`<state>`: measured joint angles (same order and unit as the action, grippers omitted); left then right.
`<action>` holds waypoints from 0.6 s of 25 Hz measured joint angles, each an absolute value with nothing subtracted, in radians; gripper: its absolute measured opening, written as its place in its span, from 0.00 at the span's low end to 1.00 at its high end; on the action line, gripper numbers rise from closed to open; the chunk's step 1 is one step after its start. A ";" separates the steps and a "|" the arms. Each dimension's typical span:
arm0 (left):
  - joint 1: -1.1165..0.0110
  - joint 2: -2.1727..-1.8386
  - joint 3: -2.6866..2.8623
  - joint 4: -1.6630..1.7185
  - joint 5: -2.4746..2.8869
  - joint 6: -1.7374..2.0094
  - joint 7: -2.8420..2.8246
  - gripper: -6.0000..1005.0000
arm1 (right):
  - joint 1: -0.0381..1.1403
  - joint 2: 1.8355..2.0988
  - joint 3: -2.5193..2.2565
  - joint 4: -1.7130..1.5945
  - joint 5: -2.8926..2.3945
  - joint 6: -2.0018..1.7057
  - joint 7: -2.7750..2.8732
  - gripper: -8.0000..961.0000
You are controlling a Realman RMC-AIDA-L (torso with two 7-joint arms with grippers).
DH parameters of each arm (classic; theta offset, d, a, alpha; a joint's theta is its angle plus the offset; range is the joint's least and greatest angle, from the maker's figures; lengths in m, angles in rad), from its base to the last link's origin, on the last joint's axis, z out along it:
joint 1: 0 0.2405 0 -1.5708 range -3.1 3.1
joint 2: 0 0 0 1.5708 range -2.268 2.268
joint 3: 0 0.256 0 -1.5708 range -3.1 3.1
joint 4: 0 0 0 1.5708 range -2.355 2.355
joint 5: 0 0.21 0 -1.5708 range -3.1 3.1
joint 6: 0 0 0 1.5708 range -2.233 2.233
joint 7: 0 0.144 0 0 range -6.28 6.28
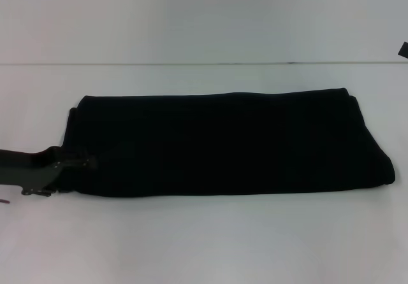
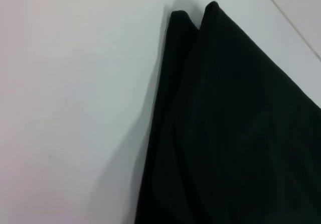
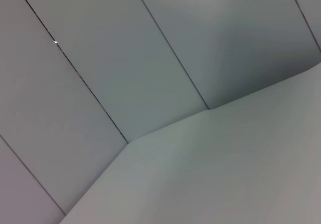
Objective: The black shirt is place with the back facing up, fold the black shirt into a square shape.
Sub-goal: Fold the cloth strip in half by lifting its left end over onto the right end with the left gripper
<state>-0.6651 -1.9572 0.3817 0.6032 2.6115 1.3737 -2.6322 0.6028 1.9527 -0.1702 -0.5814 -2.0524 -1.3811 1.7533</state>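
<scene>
**Folded black shirt, left hand at its left end**

Black shirt [image 1: 223, 142] laid across the middle of the white table [image 1: 204, 239] as a long band parallel to the near edge, already narrowed by folding; judged to need a crosswise fold to reach a square. Left hand [image 1: 80, 164] lying low at the shirt's near-left corner, touching or just beside the cloth, probably placed to take that end; open or closed cannot be told. In the left wrist view, 2 layered fabric corners of the shirt [image 2: 225, 133] stacked slightly offset, confirming at least 2 layers. Right hand not visible, its camera showing only wall panels. No brand, label or writing readable anywhere.
</scene>
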 joint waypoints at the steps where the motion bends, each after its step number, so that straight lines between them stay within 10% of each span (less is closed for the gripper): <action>1: -0.667 -1.957 0.382 0.600 2.611 1.367 -2.631 0.88 | 0.603 1.953 -0.170 -0.581 -2.052 -1.381 1.753 0.76; 15: -0.692 -1.950 0.377 0.610 2.559 1.346 -2.592 0.88 | 0.604 1.953 -0.170 -0.581 -2.052 -1.380 1.753 0.76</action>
<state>-0.6922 -1.9496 0.3772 0.6100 2.5591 1.3456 -2.5917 0.6044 1.9527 -0.1702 -0.5814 -2.0524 -1.3805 1.7534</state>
